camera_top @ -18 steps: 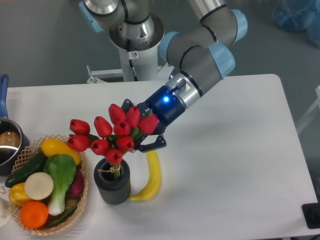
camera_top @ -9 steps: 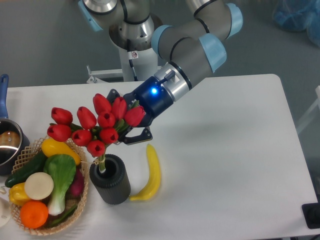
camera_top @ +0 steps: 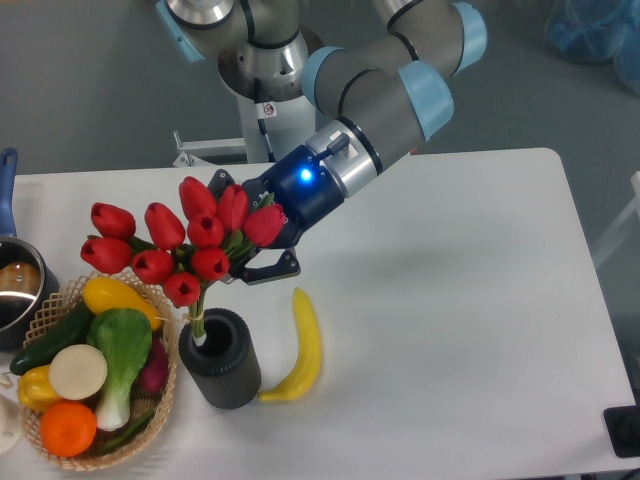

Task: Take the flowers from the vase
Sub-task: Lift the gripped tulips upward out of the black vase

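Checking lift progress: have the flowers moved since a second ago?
Yes. The flowers moved up and left relative to the banana; stems barely remain in the vase.

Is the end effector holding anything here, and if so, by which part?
Yes: the end effector grips the flowers just under the buds, at the top of the stems. The stem ends are still at the vase mouth.

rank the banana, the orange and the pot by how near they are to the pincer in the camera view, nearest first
Measured from the pincer:
1. The banana, just below it and slightly right on the table.
2. The pot, at the table's left edge, a little nearer than the orange.
3. The orange, at the near end of the basket, far lower left.
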Motion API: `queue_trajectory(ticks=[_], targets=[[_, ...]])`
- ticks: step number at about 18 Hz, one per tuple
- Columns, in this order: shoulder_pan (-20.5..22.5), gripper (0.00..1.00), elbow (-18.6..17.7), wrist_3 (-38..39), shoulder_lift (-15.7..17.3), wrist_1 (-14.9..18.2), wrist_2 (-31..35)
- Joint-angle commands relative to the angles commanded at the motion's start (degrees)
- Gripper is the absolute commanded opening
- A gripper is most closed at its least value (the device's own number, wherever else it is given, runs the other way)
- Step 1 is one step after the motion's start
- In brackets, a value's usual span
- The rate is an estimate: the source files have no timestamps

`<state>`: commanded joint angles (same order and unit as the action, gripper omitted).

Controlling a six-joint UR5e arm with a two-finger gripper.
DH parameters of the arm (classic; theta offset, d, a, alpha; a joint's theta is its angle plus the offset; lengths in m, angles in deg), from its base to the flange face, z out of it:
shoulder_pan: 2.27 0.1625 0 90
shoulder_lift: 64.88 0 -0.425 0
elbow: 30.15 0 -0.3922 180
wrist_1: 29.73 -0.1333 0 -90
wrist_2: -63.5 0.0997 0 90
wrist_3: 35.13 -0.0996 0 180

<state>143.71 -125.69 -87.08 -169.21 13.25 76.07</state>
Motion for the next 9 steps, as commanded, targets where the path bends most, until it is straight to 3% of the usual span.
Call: queue_trajectory(ticks=[9], targets=[[2.99, 0.37, 2.55, 4.04, 0.09, 0.09, -0.09]])
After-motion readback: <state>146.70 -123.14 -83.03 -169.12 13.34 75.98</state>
